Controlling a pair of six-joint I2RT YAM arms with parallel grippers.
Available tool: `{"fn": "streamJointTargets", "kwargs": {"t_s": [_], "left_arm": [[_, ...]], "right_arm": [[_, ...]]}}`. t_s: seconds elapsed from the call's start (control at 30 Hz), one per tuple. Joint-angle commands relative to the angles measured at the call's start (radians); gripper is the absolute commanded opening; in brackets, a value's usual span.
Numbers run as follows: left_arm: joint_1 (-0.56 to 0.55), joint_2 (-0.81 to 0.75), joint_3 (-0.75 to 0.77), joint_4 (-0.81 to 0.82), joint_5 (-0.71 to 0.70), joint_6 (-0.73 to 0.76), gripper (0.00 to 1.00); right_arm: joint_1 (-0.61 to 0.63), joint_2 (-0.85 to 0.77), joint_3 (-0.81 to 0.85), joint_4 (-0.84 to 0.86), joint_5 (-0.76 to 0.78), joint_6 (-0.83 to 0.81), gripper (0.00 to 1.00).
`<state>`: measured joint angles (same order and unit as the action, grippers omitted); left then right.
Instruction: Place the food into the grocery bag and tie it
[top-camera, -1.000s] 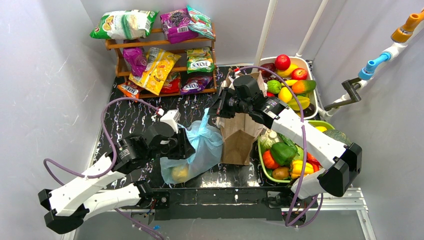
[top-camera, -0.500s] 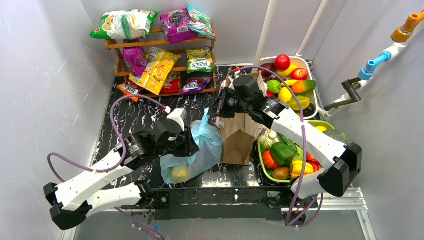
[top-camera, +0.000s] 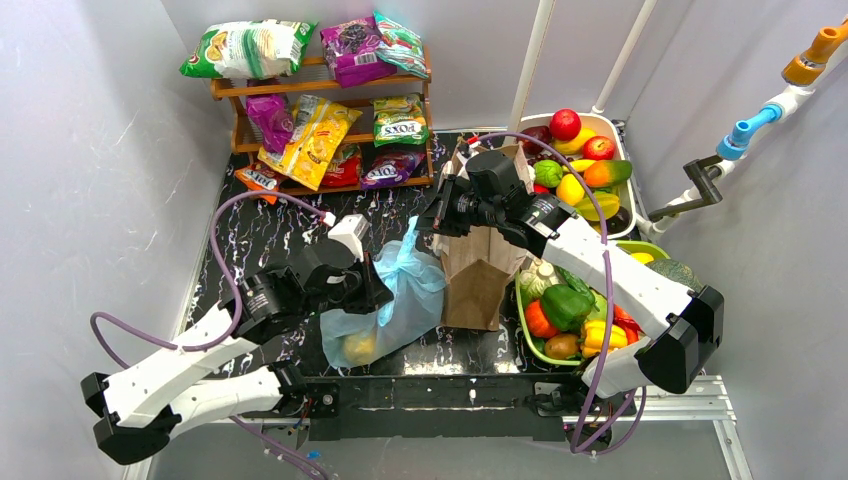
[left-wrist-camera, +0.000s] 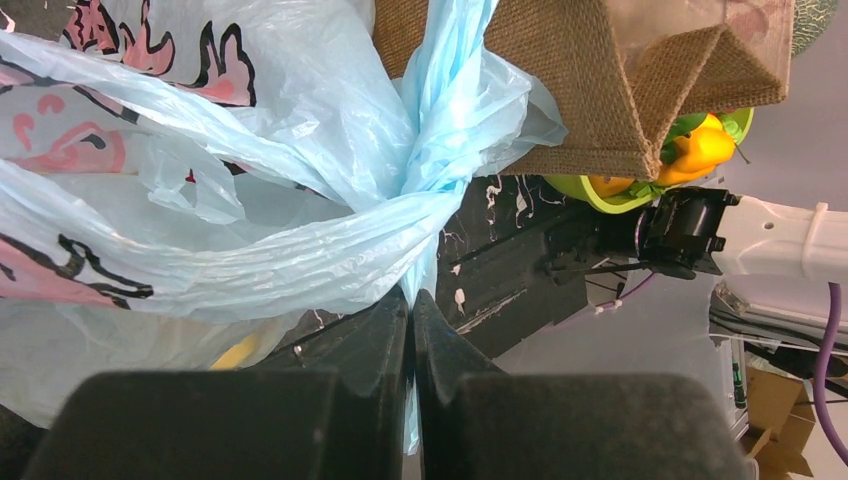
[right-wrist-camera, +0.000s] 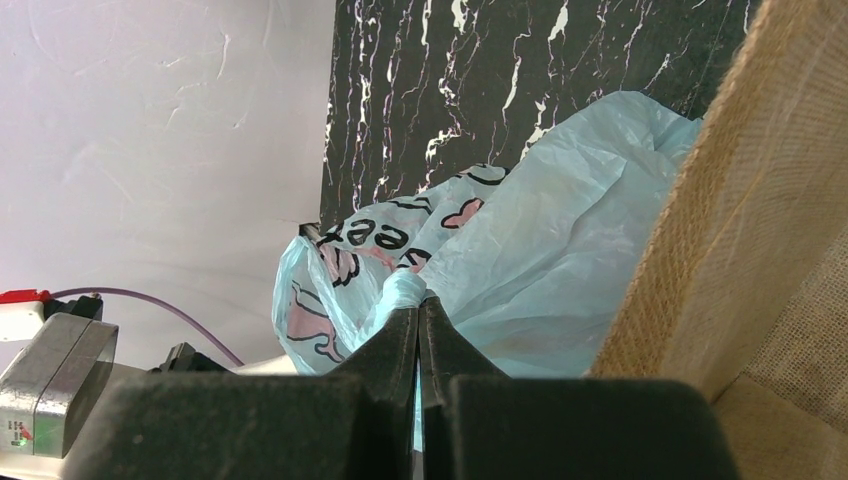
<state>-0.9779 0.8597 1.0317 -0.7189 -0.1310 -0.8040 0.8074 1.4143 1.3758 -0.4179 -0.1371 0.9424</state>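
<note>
Left gripper, clamped on one handle of the grocery bag, now sits back leftward; right gripper holds the other, unmoved. Knot likely cinching.

Your left gripper sits low, arm bent; your right gripper reaches across, arm stretched; both are pinched tight on the grocery bag.

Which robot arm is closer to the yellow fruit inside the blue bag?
Left. The left gripper pinches the grocery bag right by the yellow fruit; the right gripper holds the bag's far end, beside the brown bag.
</note>
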Motion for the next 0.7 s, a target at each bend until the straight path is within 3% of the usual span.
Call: {"fn": "streamJointTargets", "kwargs": {"t_s": [0.0,0.67], "left_arm": [[0.004,-0.027,0.003,-0.025,0.029,0.013,0.00],[0.004,-0.316,-0.081,-0.260,0.031,-0.061,0.00]], "right_arm": [[0.004,-0.026,0.001,0.020,0.015,-0.013,0.01],[-0.106,-0.050,0.012,-0.009,0.034,-0.010,0.01]]}}
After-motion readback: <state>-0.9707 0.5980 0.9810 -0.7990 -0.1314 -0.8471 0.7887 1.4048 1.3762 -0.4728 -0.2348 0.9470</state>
